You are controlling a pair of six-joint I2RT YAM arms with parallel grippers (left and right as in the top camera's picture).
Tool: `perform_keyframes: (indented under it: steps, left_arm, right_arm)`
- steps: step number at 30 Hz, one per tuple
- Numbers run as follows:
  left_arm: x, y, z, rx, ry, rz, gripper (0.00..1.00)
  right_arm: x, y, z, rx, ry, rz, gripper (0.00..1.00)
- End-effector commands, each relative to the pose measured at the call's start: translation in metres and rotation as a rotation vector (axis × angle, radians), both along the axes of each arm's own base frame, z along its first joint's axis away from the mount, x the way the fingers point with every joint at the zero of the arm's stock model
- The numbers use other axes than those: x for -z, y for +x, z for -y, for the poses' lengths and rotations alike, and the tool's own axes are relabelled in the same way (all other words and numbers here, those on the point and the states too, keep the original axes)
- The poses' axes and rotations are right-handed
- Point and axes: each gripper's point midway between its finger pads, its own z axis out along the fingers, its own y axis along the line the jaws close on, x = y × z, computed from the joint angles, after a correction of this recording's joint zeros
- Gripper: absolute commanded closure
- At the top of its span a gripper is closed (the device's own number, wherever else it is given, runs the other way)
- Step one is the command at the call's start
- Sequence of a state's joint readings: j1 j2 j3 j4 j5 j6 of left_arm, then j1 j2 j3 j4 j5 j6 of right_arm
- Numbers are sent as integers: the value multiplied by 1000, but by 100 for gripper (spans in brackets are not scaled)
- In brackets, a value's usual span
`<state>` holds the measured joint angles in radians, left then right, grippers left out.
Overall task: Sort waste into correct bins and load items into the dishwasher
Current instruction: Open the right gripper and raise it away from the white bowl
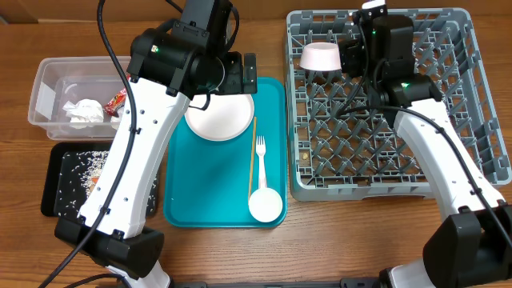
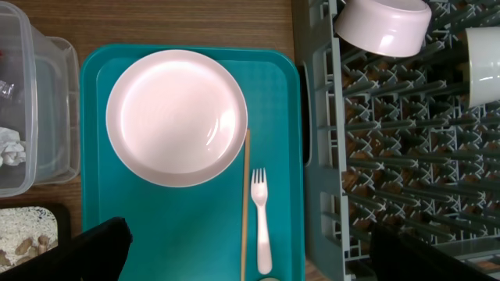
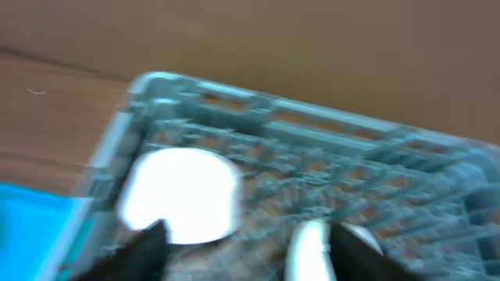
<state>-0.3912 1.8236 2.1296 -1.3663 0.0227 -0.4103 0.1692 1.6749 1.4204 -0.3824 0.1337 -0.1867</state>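
Note:
A white plate (image 1: pixel 220 117) (image 2: pixel 176 117), a white fork (image 1: pixel 260 164) (image 2: pixel 261 215) and a wooden chopstick (image 1: pixel 253 156) (image 2: pixel 245 203) lie on the teal tray (image 1: pixel 188 184). A small round white dish or cup (image 1: pixel 265 205) sits at the tray's front. My left gripper (image 1: pixel 242 74) (image 2: pixel 250 250) is open and empty above the tray. A white bowl (image 1: pixel 322 56) (image 2: pixel 383 25) (image 3: pixel 183 191) lies upside down in the grey rack (image 1: pixel 480 120). My right gripper (image 1: pixel 350 54) (image 3: pixel 242 242) is open over the rack, with a white cup-like piece (image 2: pixel 484 66) (image 3: pixel 307 250) by its right finger.
The clear tub (image 1: pixel 48 76) at the left holds white napkins (image 1: pixel 84 110) and a red wrapper (image 1: pixel 117 99). The black tray (image 1: pixel 60 200) in front of it holds rice and scraps (image 1: pixel 90 166). The right wrist view is blurred.

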Motion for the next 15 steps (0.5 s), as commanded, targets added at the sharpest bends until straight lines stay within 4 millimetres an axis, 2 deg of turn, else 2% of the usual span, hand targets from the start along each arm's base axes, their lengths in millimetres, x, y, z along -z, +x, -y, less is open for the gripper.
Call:
perform_keyframes:
  steps: [1,2,8,15]
  left_arm:
    - [-5,-1,0,16,6,17,0]
    - [-5,-1,0,16,6,17,0]
    - [-5,-1,0,16,6,17,0]
    - [-5,-1,0,16,6,17,0]
  right_arm:
    - [-7,-8,-39,-120,249,-27,85]
    - [-8,-8,-43,-141,262,-24,95]
    - [-11,5,-48,-128,324,13,96]
    - [26,35,-54,-123,342,14,96]
